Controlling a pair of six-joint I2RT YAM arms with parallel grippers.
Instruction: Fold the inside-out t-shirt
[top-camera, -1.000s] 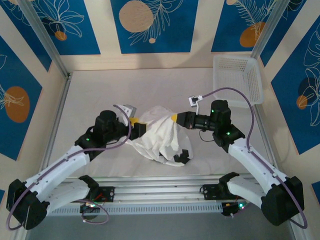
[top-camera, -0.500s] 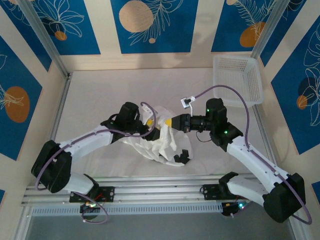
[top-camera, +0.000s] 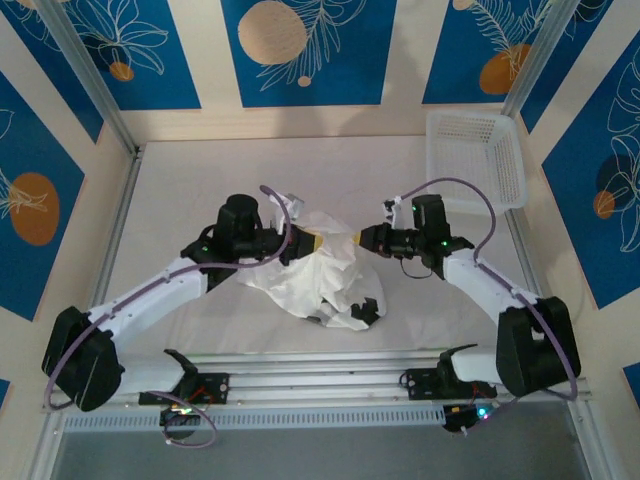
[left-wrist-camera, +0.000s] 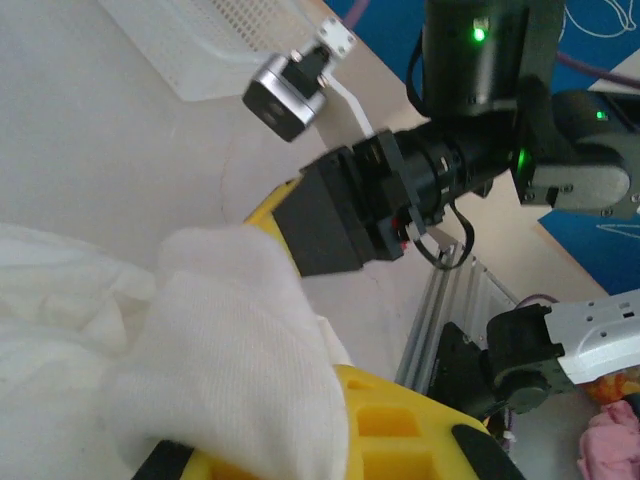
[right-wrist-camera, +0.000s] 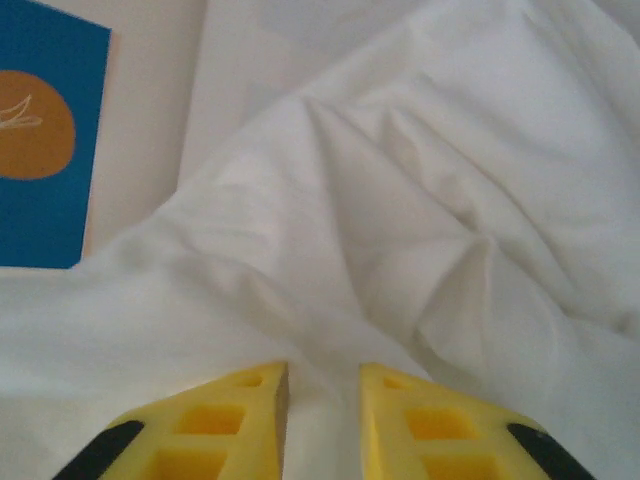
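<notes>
Folding has not begun in any visible sense. The inside-out t-shirt (top-camera: 322, 280) lies as a crumpled heap at the middle of the table (top-camera: 200, 180), between the two arms. No flat panel, straight edge or laid-over fold is to be seen. A small dark patch (top-camera: 367, 311) shows at its near right edge. Judged progress: early, at the stage of lifting and spreading the cloth. Remaining: open the heap out flat, square the sleeves and hem, then make the folds.

Left gripper (top-camera: 308, 241) sits at the heap's far edge, jaws closed on a bunch of the cloth. The left wrist view shows white fabric bulging over one yellow finger (left-wrist-camera: 400, 430). Right gripper (top-camera: 357, 237) meets the same far edge from the other side, close to the left one. Its fingers (right-wrist-camera: 430, 430) stand a little apart, with cloth lying in and beyond the narrow gap; a firm pinch is not evident.

Containers — one noted: a white mesh basket (top-camera: 472, 160) at the far right corner of the table, well apart from the shirt. Its floor shows bare, with no item seen inside.
</notes>
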